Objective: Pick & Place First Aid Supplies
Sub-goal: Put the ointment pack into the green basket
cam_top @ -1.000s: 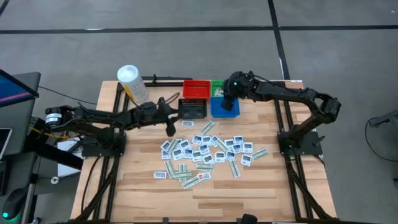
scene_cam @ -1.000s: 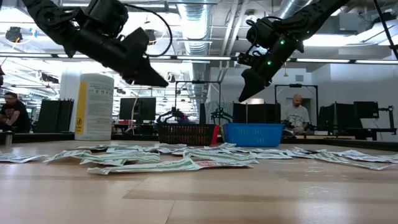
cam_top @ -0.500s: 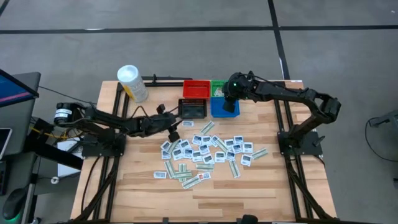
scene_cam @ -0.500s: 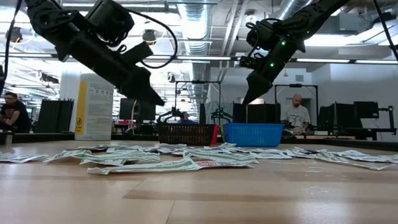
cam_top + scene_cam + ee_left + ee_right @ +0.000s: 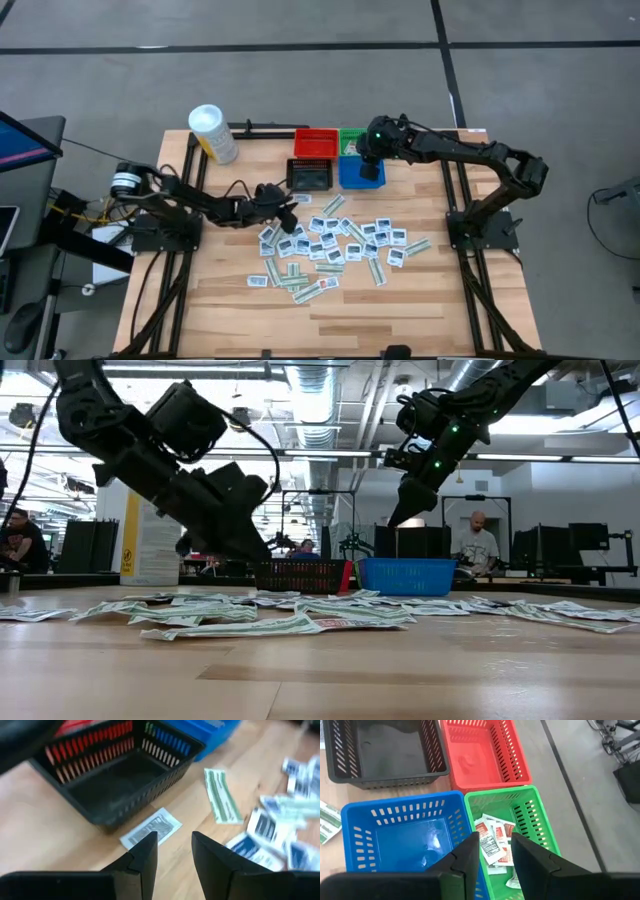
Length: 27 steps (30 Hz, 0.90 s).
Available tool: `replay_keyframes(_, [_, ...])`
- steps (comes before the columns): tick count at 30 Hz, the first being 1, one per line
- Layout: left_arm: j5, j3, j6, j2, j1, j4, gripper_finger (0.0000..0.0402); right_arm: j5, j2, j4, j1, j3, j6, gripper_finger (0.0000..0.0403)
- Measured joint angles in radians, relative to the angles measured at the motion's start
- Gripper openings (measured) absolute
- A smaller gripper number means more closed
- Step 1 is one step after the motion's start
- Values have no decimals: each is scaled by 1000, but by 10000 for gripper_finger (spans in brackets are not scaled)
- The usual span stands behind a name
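table (image 5: 400,300): light wood planks, dark frame rails on both sides
packets (image 5: 335,245): loose flat pile mid-table; square white ones with blue print, narrow green-white strips lying at mixed angles
lone packet (image 5: 151,827): flat, just near side of the black bin, long axis running left-right
green strip (image 5: 221,802): flat, right of that packet, long axis diagonal
left gripper (image 5: 172,851): low over the lone packet, fingers apart, empty
black bin (image 5: 309,176): empty
blue bin (image 5: 405,837): empty
right gripper (image 5: 494,851): above blue/green bins, fingers apart, empty
green bin (image 5: 532,825): holds red-white packets
red bin (image 5: 316,143): far row
tub (image 5: 212,133): far-left corner
room: grey floor; people at desks behind
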Motion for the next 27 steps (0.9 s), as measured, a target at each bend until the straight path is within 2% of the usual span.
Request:
replay_keyframes(3, [-3,0,-104,59,-4,77,121,0,0,0,0,0,-29,107])
replay_keyframes(10, [-74,1,-200,147,-40,136,121,0,0,-1,0,0,-35,107])
replay_keyframes(18, [-194,42,-180,180,-50,136,121,0,0,3,0,0,-61,107])
replay_keyframes(27, [-194,77,-226,273,-50,137,121,0,0,23,0,0,-74,107])
